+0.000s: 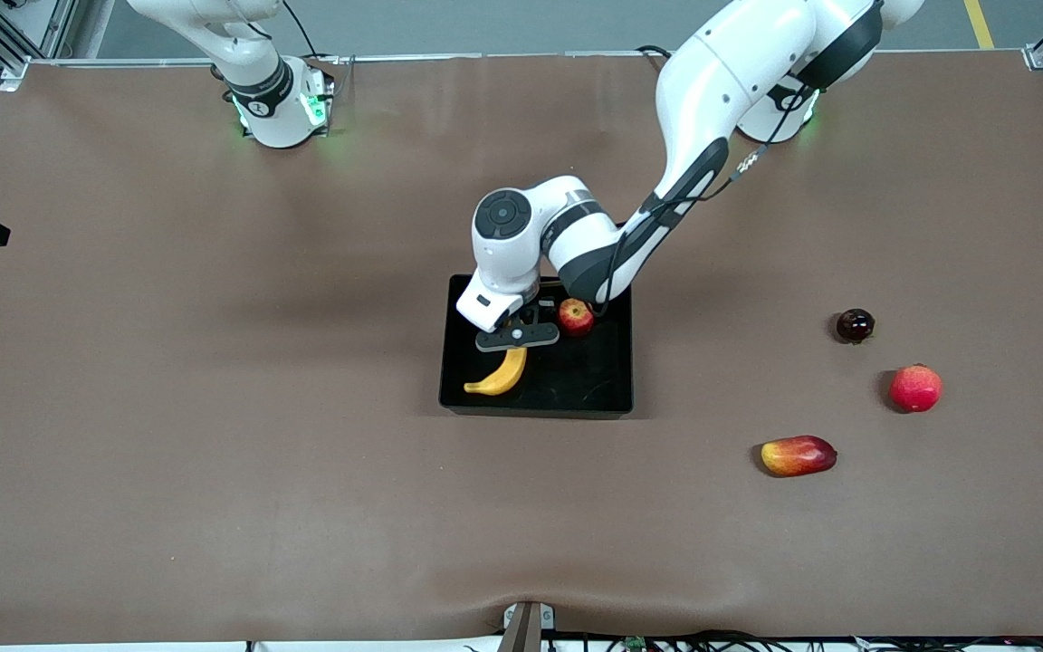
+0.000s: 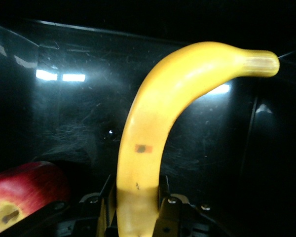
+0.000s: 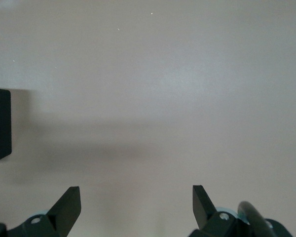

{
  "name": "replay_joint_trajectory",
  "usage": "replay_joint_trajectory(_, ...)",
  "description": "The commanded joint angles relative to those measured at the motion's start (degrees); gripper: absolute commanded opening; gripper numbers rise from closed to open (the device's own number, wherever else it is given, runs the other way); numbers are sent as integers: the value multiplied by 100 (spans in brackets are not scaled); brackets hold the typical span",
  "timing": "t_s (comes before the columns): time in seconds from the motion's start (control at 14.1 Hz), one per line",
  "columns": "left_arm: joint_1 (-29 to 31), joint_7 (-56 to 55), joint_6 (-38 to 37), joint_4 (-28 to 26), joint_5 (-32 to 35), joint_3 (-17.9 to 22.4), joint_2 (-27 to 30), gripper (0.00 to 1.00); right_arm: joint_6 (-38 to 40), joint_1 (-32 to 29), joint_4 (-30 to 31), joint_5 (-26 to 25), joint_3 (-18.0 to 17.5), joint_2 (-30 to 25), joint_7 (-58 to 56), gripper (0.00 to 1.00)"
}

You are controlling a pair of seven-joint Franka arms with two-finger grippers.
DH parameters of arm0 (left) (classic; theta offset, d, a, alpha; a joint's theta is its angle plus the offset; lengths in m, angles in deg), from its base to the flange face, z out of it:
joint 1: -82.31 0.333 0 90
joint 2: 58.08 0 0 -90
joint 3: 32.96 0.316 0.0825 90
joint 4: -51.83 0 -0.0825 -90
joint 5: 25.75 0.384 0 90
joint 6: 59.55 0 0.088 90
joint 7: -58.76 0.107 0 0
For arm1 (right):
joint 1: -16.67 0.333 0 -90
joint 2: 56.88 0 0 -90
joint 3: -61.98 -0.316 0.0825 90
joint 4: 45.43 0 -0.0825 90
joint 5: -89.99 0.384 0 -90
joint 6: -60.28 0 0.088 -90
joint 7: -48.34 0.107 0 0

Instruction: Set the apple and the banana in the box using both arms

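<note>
The black box (image 1: 607, 398) sits mid-table. The apple (image 1: 576, 317) lies in it, at the end toward the robots, and also shows in the left wrist view (image 2: 19, 197). The banana (image 1: 499, 376) is in the box, nearer the front camera than the apple. My left gripper (image 1: 517, 337) is low in the box, shut on the banana's end (image 2: 158, 113), a finger on each side (image 2: 135, 197). The box floor (image 2: 64, 123) lies beneath it. My right gripper (image 3: 135, 195) is open and empty above bare brown table; it is partly in the front view, at the left edge, and the arm waits.
Toward the left arm's end of the table lie a dark round fruit (image 1: 855, 325), a plain red round fruit (image 1: 915, 388) and an oval red-yellow fruit (image 1: 798, 455). A black shape (image 3: 0, 123) shows at the edge of the right wrist view.
</note>
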Motion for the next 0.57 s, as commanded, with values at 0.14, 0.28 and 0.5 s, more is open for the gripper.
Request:
replay_joint_trajectory(0.14,-113,-24,21,166,-24,146,-198,35,54,-81,-57,-75,-66,-13,-16,100)
replay_joint_trajectory(0.28,-43,-15,-127,175,20,190,11,100,54,-80,-57,-75,-66,-13,-16,100)
replay_joint_trajectory(0.5,255,37,-856,210,-42,181,730,100,54,-72,-57,-75,-66,-13,-16,100)
